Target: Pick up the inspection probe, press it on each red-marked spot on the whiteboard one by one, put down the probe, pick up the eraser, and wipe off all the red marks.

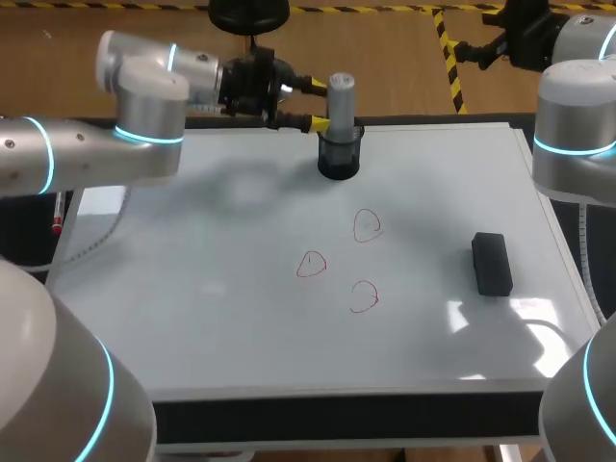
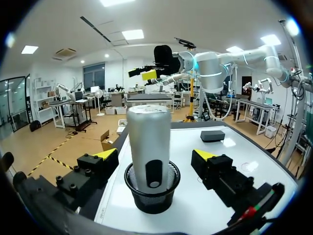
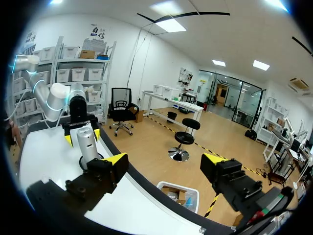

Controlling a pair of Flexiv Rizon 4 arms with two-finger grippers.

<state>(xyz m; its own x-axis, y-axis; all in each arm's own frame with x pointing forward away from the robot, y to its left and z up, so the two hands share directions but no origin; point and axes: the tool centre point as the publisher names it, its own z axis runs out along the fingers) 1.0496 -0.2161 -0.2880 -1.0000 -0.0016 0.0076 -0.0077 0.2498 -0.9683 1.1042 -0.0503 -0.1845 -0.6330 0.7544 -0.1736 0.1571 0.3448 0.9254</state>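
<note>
Found the left arm (image 1: 87, 154) stretched in from the left edge along the far side of the whiteboard (image 1: 192, 327), forearm roughly level, wrist turned so the fingers pointed sideways toward the middle. Found the left gripper (image 1: 316, 104) spread wide and holding nothing, one yellow fingertip (image 2: 105, 154) on either side of the probe (image 1: 342, 96), with a clear gap at each side in the left wrist view. Noted the probe, a grey cylinder, upright in a black mesh cup (image 1: 339, 159) at the whiteboard's far edge.

Judged the step in hand to be the grasp on the probe. Judged a good grasp to call for:
- centring first, so both pads meet the cylinder together;
- closing above the cup's rim, not on the mesh;
- squeezing squarely, so the round body cannot twist out;
- lifting straight up until clear of the cup.

Reckoned a lopsided close could tip cup and probe together.

Counted three red marks (image 1: 311, 264) near the middle, apart from one another, none wiped. Saw the eraser (image 1: 492, 263) lying flat toward the right side, well apart from them. Found the right arm (image 1: 573, 125) raised at the right edge, the right gripper (image 3: 165, 159) open and empty, out past the whiteboard's far right corner.
</note>
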